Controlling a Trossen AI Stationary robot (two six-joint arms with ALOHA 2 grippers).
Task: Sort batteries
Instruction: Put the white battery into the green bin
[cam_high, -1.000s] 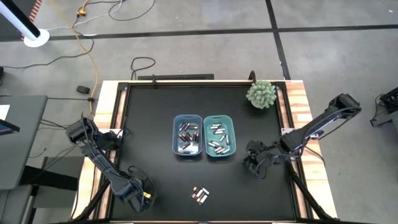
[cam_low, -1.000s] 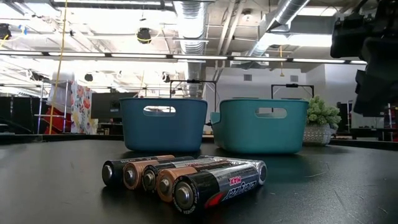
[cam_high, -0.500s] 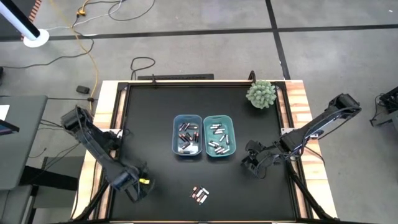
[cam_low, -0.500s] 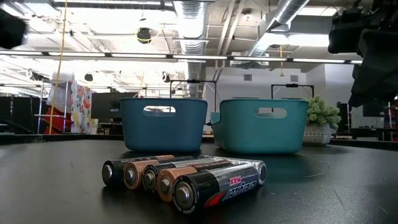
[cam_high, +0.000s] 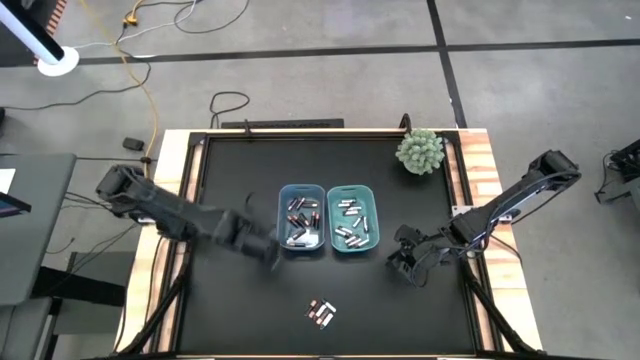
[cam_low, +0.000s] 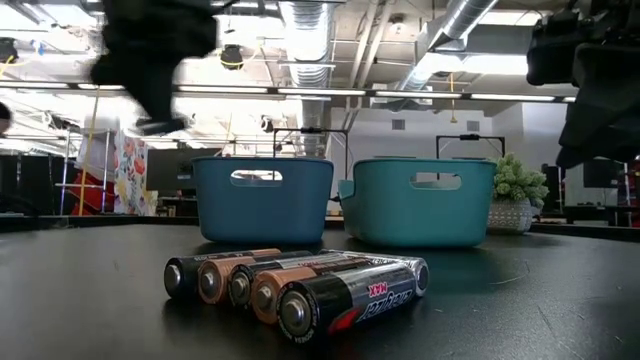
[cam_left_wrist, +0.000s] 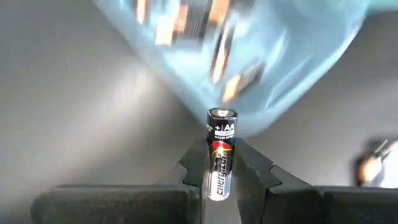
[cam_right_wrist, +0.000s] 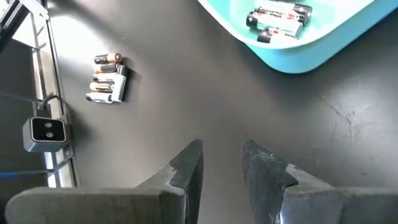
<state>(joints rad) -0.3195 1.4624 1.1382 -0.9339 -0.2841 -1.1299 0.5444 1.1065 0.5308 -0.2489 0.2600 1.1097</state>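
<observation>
Black AA battery, clamped between left tool fingers

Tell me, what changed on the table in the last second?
The left gripper swung from the table's near left corner up to the blue bin, its jaws shut on an AA battery. The right gripper, the teal bin and the loose batteries stayed put.

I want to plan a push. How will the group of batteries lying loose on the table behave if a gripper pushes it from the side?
The batteries are smooth cylinders lying side by side on the flat table, so they would probably roll and scatter. They look rigid and fairly heavy for their size.
</observation>
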